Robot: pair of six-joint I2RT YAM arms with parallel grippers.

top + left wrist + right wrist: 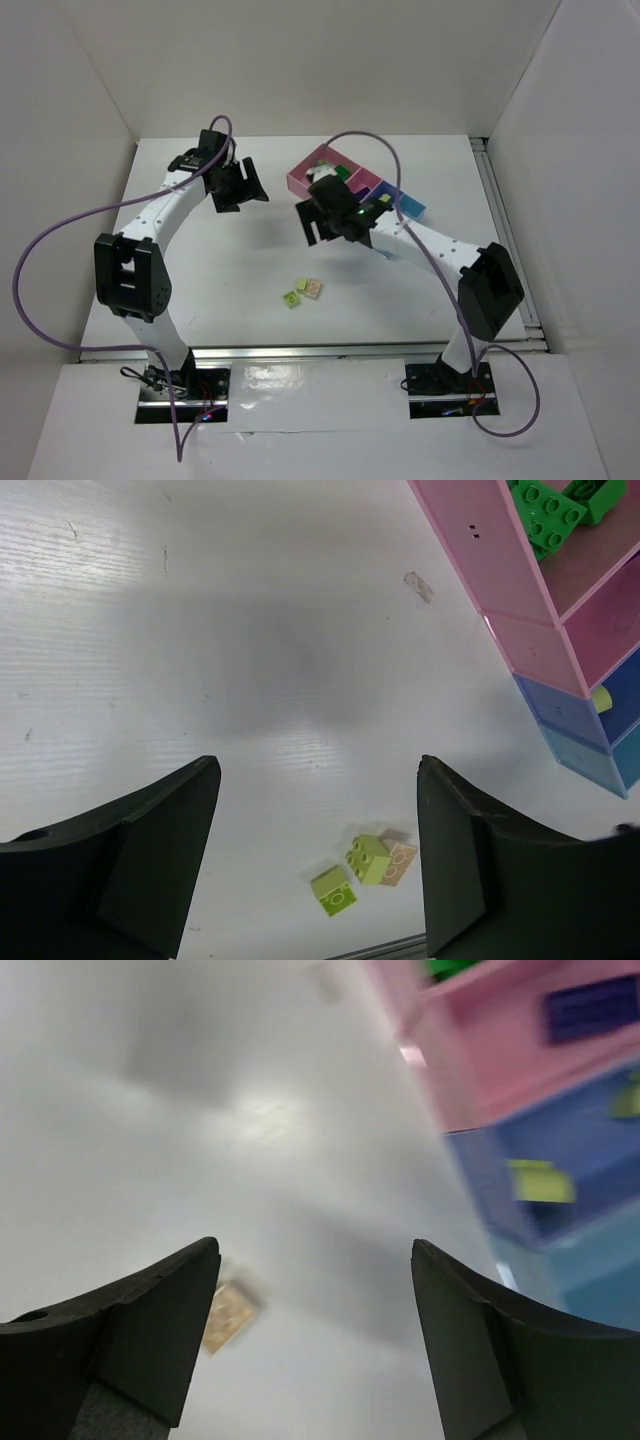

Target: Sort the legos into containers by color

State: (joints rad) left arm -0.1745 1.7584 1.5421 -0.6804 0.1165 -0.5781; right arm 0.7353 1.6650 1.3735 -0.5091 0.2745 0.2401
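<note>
Three loose legos lie together on the white table: two pale yellow-green bricks (pixel 335 891) (pixel 368 858) and a beige brick (pixel 399 864), which touches the second one. In the top view this cluster (pixel 303 291) sits at front centre. The containers (pixel 345 178) stand at the back right. Their large pink bin (pixel 480 550) holds dark green legos (pixel 545 515). A dark blue-purple brick (pixel 590 1008) lies in a pink bin, and a yellow-green brick (pixel 540 1182) in the violet-blue bin (pixel 500 1155). My left gripper (pixel 240 195) hangs open and empty at back left. My right gripper (pixel 312 222) hovers open and empty beside the containers.
The light blue bin (pixel 600 765) ends the row nearest the right arm. White walls enclose the table on three sides. A metal rail (pixel 300 350) runs along the front edge, close to the loose bricks.
</note>
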